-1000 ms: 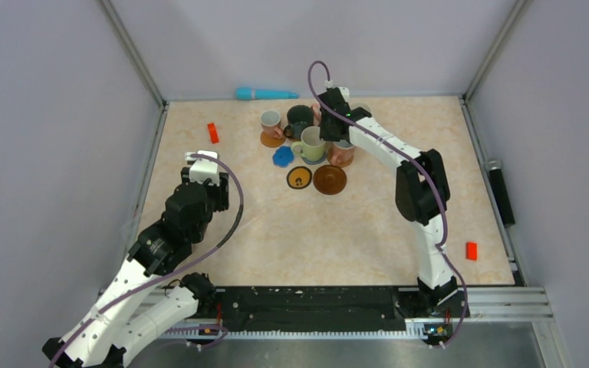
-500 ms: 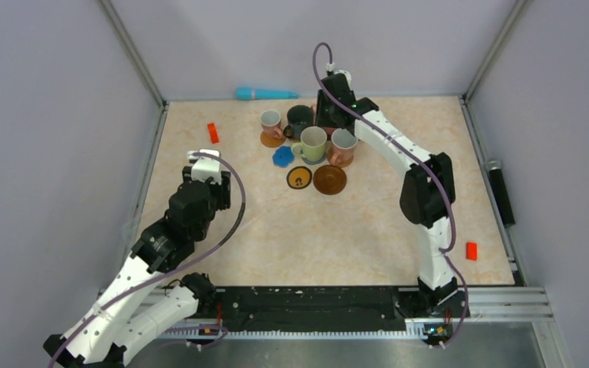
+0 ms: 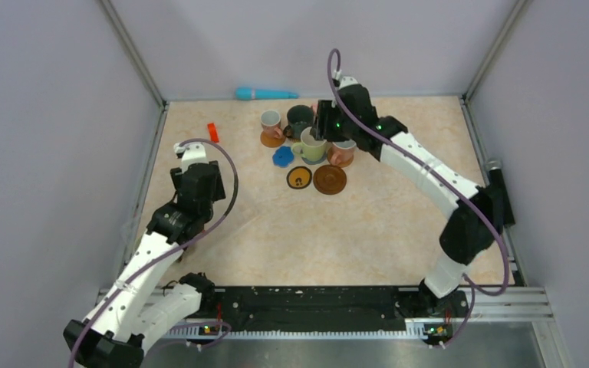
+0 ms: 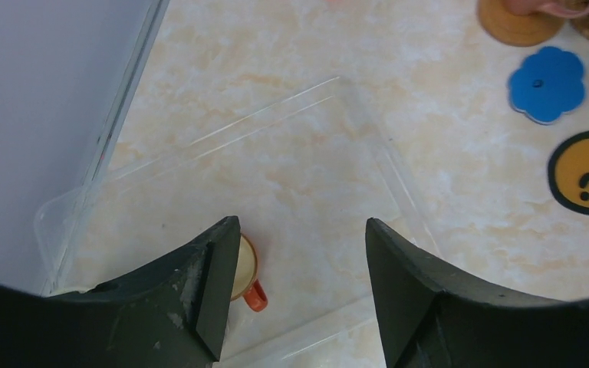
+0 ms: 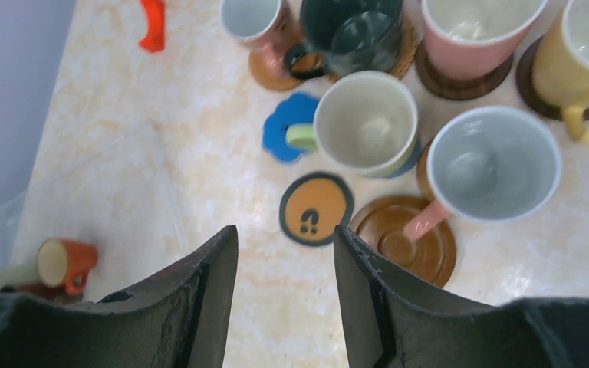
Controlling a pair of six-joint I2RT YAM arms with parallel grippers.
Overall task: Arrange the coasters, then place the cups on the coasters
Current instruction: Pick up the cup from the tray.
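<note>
My right gripper [image 5: 285, 234] hangs open and empty above the cluster of cups, also seen from above [image 3: 324, 123]. Below it stand a pale green cup [image 5: 364, 123], a grey cup with a pink handle [image 5: 495, 165], a black cup [image 5: 353, 31], a pink cup [image 5: 475, 27] and a yellow cup [image 5: 583, 46], each on a coaster. Bare coasters lie in front: blue scalloped [image 5: 284, 130], black-rimmed [image 5: 316, 208] and brown [image 5: 406, 238]. My left gripper [image 4: 301, 226] is open over an orange cup [image 4: 247, 272], which lies on its side partly behind the left finger.
The orange cup lies inside a clear plastic tray [image 4: 368, 146] by the left wall. A small cup [image 3: 271, 121] stands on a tan coaster at the cluster's left. A red block [image 3: 212, 132] lies nearby, and a teal object [image 3: 264, 93] along the back wall.
My right gripper opened, let go of the grey cup and lifted back from it. My left arm came down slightly and its jaws widened a little.
</note>
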